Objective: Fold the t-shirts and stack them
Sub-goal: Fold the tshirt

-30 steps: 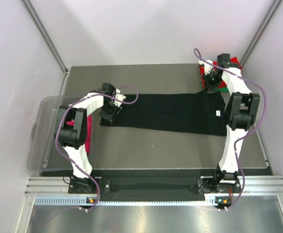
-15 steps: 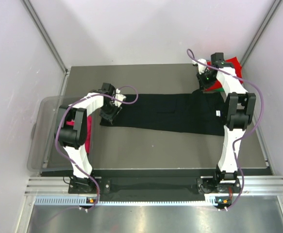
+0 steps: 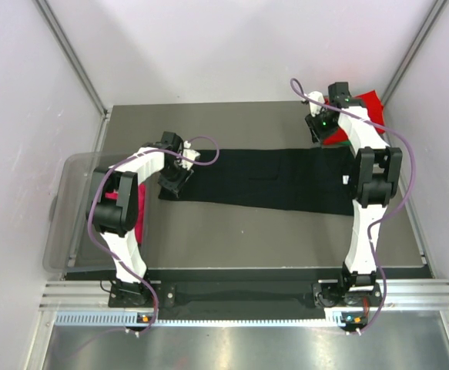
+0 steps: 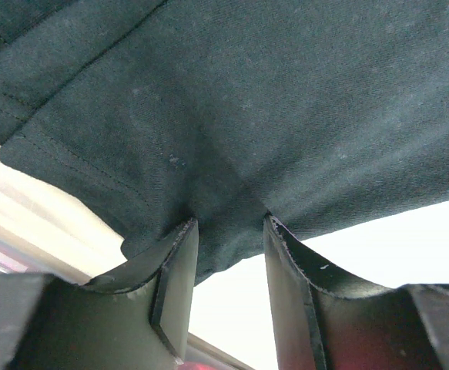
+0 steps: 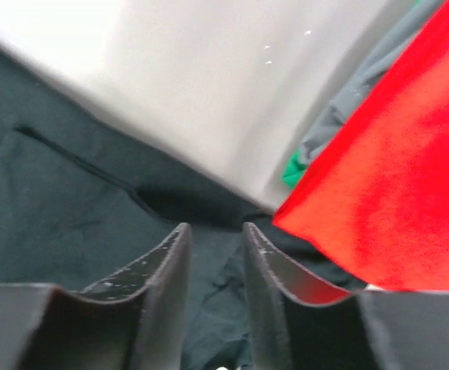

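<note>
The black t-shirt (image 3: 263, 181) lies spread flat across the middle of the table, its white label (image 3: 346, 179) near the right end. My left gripper (image 3: 172, 179) stands at its left end. In the left wrist view the jaws (image 4: 230, 223) are apart, their tips against the black cloth (image 4: 286, 100), whose edge sags between them. My right gripper (image 3: 317, 132) hovers at the shirt's back right corner, open, with nothing between its fingers (image 5: 212, 230); black cloth (image 5: 55, 208) lies below. The red t-shirt (image 3: 365, 100) (image 5: 393, 177) lies just right of it, a green one (image 5: 293, 171) peeking from under it.
A clear plastic bin (image 3: 70, 216) sits on the table's left side with a magenta t-shirt (image 3: 140, 231) in it. White walls close in the back and both sides. The red and green shirts occupy the back right corner.
My right gripper's jaws have parted and it has shifted left and back, uncovering more of the red shirt. The left arm has not moved.
</note>
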Controlling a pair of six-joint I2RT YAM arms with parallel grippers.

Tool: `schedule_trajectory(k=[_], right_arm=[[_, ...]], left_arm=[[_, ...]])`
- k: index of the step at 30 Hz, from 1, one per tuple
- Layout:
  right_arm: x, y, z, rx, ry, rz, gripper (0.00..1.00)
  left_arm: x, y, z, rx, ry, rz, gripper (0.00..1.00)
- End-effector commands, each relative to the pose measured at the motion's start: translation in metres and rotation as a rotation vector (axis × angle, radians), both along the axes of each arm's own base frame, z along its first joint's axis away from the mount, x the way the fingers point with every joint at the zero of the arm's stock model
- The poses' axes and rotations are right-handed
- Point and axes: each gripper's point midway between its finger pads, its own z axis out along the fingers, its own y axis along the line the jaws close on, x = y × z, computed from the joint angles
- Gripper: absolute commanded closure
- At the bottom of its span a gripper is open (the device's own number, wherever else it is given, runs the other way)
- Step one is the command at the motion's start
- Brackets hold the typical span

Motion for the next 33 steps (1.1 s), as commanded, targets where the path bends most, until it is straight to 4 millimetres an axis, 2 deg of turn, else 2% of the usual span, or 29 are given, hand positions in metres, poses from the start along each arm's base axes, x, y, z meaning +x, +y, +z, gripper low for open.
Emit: schedule_trajectory(k=[1,3,4,7,8,9,10,11,17,18,19,21,33], right_arm=[[0.019,0.0,0.05,-0.012,-0.177,-0.047,0.64],[0.016,0.008,0.059,0.017,-0.218,-0.041,0.62],[0.014,0.014,0.075,0.028,-0.251,-0.027,0.61],[0.003,0.043,0.077,0.066,-0.228,0.059,0.62],[-0.002,0.061,0.073,0.089,-0.204,0.1,0.62],[-0.006,0.069,0.07,0.097,-0.176,0.12,0.62],[-0.009,0.078,0.056,0.104,-0.134,0.138,0.62],[-0.012,0.092,0.049,0.113,-0.11,0.165,0.63],[-0.018,0.123,0.011,0.132,-0.01,0.211,0.61],[-0.018,0.125,0.01,0.132,0.0,0.218,0.61],[-0.019,0.127,0.0,0.129,0.022,0.219,0.6],[-0.02,0.131,-0.007,0.117,0.041,0.23,0.6],[-0.021,0.122,-0.036,0.04,0.087,0.208,0.59]], left_arm=[[-0.013,-0.002,-0.009,-0.019,0.041,0.01,0.55],[-0.013,-0.002,-0.008,-0.02,0.042,0.012,0.55],[-0.013,-0.002,-0.009,-0.022,0.042,0.011,0.55],[-0.014,-0.002,-0.009,-0.023,0.045,0.009,0.55],[-0.014,-0.003,-0.009,-0.023,0.046,0.011,0.55],[-0.013,-0.003,-0.01,-0.023,0.047,0.009,0.55],[-0.014,-0.002,-0.011,-0.021,0.048,0.01,0.55],[-0.014,-0.002,-0.011,-0.021,0.048,0.01,0.55],[-0.016,-0.001,-0.011,-0.02,0.046,0.01,0.55],[-0.015,-0.002,-0.011,-0.022,0.045,0.006,0.55],[-0.015,-0.001,-0.011,-0.018,0.045,0.007,0.55],[-0.015,-0.002,-0.012,-0.019,0.049,0.008,0.55],[-0.015,-0.002,-0.012,-0.021,0.053,0.008,0.55]])
